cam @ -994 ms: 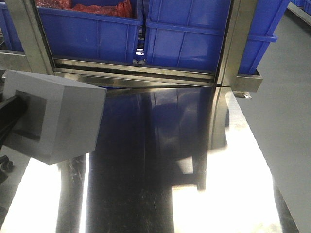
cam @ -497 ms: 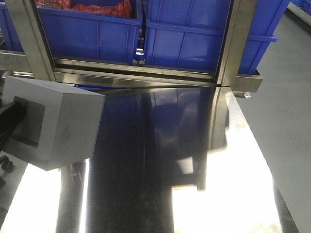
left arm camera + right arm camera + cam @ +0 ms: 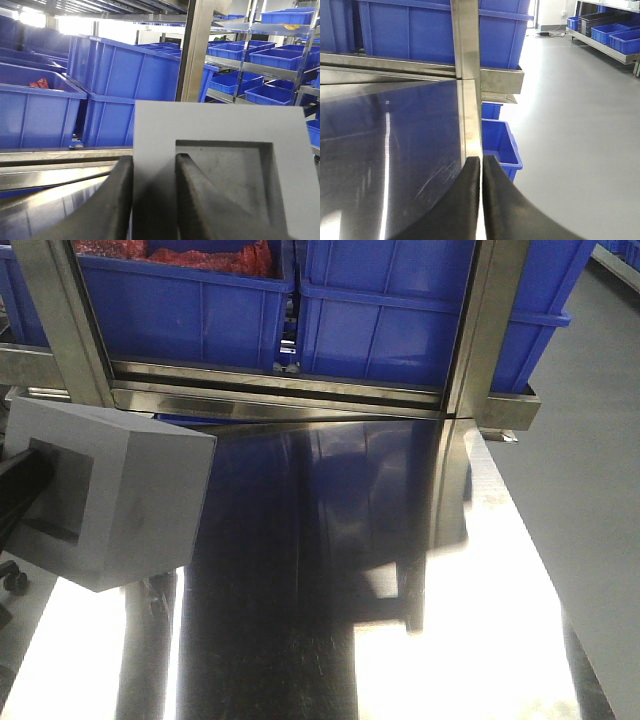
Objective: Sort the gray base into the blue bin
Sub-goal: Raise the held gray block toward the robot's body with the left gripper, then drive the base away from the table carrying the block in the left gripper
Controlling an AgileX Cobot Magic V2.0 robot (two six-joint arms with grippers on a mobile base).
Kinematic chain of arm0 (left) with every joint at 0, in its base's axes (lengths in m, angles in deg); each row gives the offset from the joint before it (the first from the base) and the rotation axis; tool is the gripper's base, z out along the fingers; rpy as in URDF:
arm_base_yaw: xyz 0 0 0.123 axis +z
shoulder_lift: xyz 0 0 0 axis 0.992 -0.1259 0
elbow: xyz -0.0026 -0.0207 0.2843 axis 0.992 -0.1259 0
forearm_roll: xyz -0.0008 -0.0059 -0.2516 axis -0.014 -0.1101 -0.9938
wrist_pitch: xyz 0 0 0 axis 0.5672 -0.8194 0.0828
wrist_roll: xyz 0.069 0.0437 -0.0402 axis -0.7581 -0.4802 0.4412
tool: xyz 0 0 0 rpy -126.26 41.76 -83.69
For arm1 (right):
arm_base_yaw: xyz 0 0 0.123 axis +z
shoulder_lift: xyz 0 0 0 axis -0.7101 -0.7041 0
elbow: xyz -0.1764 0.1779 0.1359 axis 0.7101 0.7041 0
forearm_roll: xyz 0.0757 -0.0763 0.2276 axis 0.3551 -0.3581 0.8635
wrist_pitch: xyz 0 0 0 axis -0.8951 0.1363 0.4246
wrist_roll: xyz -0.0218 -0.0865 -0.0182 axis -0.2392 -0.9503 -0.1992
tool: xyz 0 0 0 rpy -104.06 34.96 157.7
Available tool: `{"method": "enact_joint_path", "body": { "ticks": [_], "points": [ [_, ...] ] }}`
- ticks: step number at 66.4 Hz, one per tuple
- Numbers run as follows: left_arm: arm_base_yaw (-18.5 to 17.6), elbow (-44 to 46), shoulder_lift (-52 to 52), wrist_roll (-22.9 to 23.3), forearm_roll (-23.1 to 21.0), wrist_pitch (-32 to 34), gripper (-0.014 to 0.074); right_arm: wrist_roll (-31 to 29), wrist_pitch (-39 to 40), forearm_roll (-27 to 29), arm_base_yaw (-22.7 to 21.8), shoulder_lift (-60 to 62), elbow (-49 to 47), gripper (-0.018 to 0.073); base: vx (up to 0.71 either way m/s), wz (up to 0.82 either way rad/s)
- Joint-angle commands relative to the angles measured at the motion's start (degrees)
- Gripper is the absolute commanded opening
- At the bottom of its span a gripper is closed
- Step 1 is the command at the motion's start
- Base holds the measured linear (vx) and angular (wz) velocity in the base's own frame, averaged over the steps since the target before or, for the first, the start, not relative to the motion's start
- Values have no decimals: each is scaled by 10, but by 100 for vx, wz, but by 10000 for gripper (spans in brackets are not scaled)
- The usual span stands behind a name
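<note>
Tightly on gray base (image 3: pixel 225 165), left pincer (image 3: pixel 154 159)

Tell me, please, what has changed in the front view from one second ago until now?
The gray base, clamped by its recess wall in the left hand, sank slightly in the front view early in that second, then held still. The hold looks unchanged. The blue bins behind it and the steel table stayed as they were.

The gray base (image 3: pixel 110 500) looks matte and faintly grainy, the table (image 3: pixel 300 640) is mirror-polished metal with fine scratches, the rack posts (image 3: pixel 490 320) are brushed steel, and the blue bins (image 3: pixel 390 340) are smooth, slightly glossy plastic.
</note>
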Motion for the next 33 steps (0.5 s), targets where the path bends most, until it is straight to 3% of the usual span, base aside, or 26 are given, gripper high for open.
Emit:
{"method": "enact_joint_path", "body": {
  "ticks": [1,33],
  "points": [
    [-3,17,1,5,-4,61,-6,-7,41,-3,0,-10,1,-5,0,0],
    [-3,17,1,5,-4,61,-6,-7,41,-3,0,-10,1,-5,-1,-4]
  ]
}}
